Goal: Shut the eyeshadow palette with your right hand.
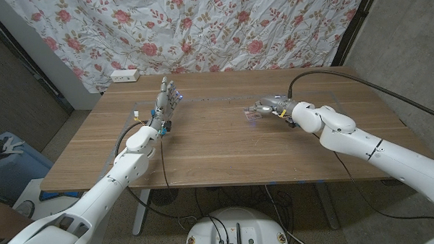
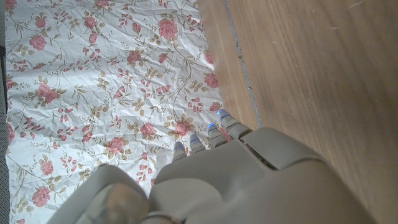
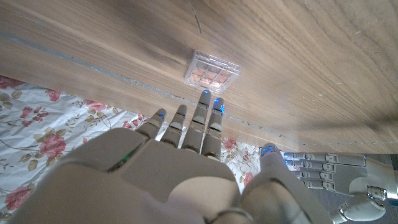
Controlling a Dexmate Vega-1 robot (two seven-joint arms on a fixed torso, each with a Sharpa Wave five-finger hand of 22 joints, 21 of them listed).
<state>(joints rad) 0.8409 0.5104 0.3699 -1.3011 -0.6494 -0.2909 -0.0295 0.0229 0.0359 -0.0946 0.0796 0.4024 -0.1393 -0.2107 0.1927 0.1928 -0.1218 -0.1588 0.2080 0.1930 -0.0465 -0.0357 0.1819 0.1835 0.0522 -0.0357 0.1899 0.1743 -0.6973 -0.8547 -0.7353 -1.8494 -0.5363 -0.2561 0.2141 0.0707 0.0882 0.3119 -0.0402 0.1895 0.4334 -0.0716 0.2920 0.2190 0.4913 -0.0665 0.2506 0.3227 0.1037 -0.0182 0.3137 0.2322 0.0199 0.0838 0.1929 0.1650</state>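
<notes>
On the table, right of middle: eyeshadow palette (image 3: 212, 69), a small clear case lying flat with pinkish pans showing; open or closed, I cannot tell.
Right hand (image 1: 268, 106): just beside the palette, its fingers (image 3: 200, 118) straight and close together, tips apart from the case, holding nothing.
Left hand (image 1: 165, 100): far-left part of the wooden table (image 1: 203, 148), standing on edge, fingers extended, empty.
Backdrop: floral cloth (image 1: 199, 28) behind the table.

Warm brown wooden table (image 1: 218, 147) with fine grain. Clear plastic eyeshadow palette (image 3: 211, 72) — peachy-pink pans inside. White crumpled backdrop cloth (image 1: 199, 28) — red-pink roses, olive sprigs. Grey-beige right hand (image 3: 186, 143), blue-lit fingertips (image 3: 204, 94); same on left hand (image 2: 236, 168).
</notes>
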